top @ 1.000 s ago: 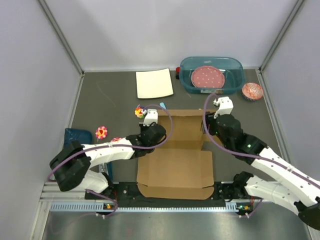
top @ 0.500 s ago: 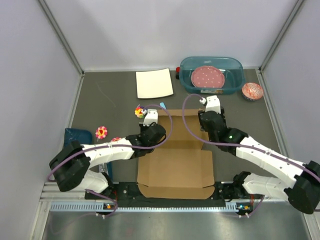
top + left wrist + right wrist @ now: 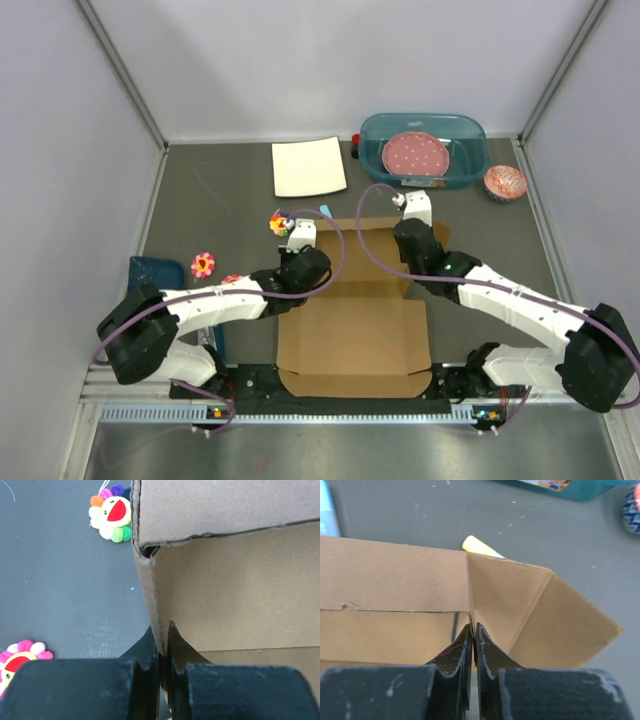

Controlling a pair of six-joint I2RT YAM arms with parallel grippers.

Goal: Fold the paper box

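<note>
In the top view the box lies at the centre of the table, its long axis running up and down the frame. The tray half sits higher in the frame. The flat lid panel sits lower, nearest the arm bases.

At centre left, the left gripper is at the tray's left wall. The left wrist view shows its jaws pressed nearly together on the top edge of that wall, which runs straight up the frame to the corner with the far wall. The box floor lies right of the jaws and bare table left of them. A flower toy sits just beside that far corner, outside the box.

At centre right, the right gripper mirrors this. Its jaws are narrow, with the edge of the right wall pinched between them. The far wall spreads to the left of the frame, and a loose flap splays outward to the lower right.

So each arm holds the wall on its own side, with the tray between the two grippers and the lid panel below both in the top view. Neither arm seems nearer to the lid. The coming move likely turns on both walls standing square to the far wall. The splayed right flap looks the part most in need of tucking.
</note>
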